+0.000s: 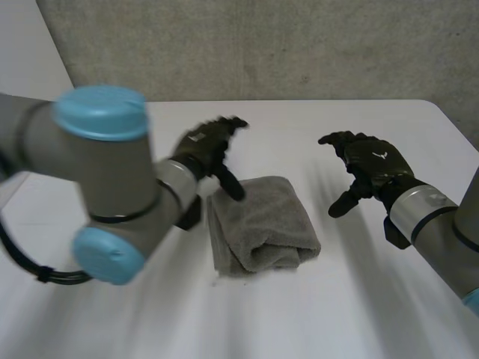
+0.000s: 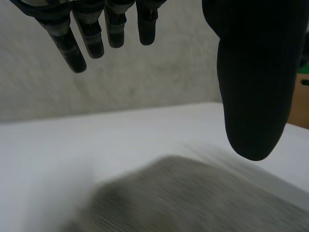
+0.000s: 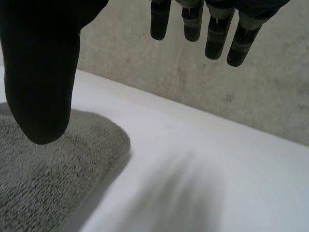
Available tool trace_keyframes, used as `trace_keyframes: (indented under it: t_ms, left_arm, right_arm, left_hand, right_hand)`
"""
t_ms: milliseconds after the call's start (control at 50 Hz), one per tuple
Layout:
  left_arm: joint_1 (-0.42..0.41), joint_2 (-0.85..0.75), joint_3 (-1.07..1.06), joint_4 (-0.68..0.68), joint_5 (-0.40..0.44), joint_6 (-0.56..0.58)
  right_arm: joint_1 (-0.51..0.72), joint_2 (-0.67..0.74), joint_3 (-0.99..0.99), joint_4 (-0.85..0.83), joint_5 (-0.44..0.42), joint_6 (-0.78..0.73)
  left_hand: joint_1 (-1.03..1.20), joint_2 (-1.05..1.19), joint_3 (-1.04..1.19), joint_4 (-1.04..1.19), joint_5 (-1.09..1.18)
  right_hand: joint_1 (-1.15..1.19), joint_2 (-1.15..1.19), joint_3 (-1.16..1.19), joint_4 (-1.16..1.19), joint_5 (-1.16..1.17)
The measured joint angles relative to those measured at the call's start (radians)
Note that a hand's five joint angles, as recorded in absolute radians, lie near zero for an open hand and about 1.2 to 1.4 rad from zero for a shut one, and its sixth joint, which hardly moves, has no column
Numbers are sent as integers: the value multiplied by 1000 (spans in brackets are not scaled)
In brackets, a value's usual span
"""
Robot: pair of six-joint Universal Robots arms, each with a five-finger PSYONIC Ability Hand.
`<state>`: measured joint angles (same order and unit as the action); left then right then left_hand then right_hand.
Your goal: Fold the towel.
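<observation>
A grey towel (image 1: 262,223) lies folded into a thick small bundle in the middle of the white table (image 1: 314,314). My left hand (image 1: 208,148) hovers over the towel's far left corner, fingers spread and straight, thumb pointing down toward the cloth, holding nothing. In the left wrist view the towel (image 2: 193,198) lies below the thumb (image 2: 253,92). My right hand (image 1: 368,173) hangs open to the right of the towel, apart from it. In the right wrist view the towel's rounded corner (image 3: 53,169) lies under the thumb (image 3: 41,72), and the fingers (image 3: 212,29) are straight and empty.
A grey concrete wall (image 1: 262,45) stands behind the table's far edge. My left arm's big joint (image 1: 101,187) fills the near left side. A brown box edge (image 2: 299,99) shows beyond the table in the left wrist view.
</observation>
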<state>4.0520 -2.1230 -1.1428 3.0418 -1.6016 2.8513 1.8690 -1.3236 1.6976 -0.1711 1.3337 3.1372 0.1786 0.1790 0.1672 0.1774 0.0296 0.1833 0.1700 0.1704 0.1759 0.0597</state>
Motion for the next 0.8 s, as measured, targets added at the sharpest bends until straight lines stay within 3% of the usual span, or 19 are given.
trace_keyframes:
  t_ms: [120, 260, 380, 620, 800]
  left_arm:
    - [-91, -192, 156, -100, -41, -62]
    - [-105, -290, 158, -135, -179, -57]
    - [-95, -281, 81, -137, -288, -50]
    - [-89, -191, -58, -73, -299, -47]
    - [-89, -167, -105, -47, -295, -13]
  right_arm:
    - [-28, 22, -3, 40, -49, 11]
    - [-12, 99, -40, 49, -92, -2]
    - [48, 209, -129, 101, -127, -19]
    - [167, 454, -361, 227, -124, -110]
    - [162, 450, -385, 229, -86, -125]
  left_hand:
    - [0, 3, 14, 1, 0]
    - [0, 1, 12, 0, 0]
    - [-3, -3, 10, -2, -1]
    - [-3, -9, 4, -5, -2]
    - [-8, -13, 0, -8, -2]
  right_hand:
    - [-1, 0, 0, -1, 0]
    - [-2, 0, 0, -1, 0]
    - [-2, 0, -4, -1, 0]
    - [-2, 0, -4, -1, 0]
    - [-2, 0, -4, -1, 0]
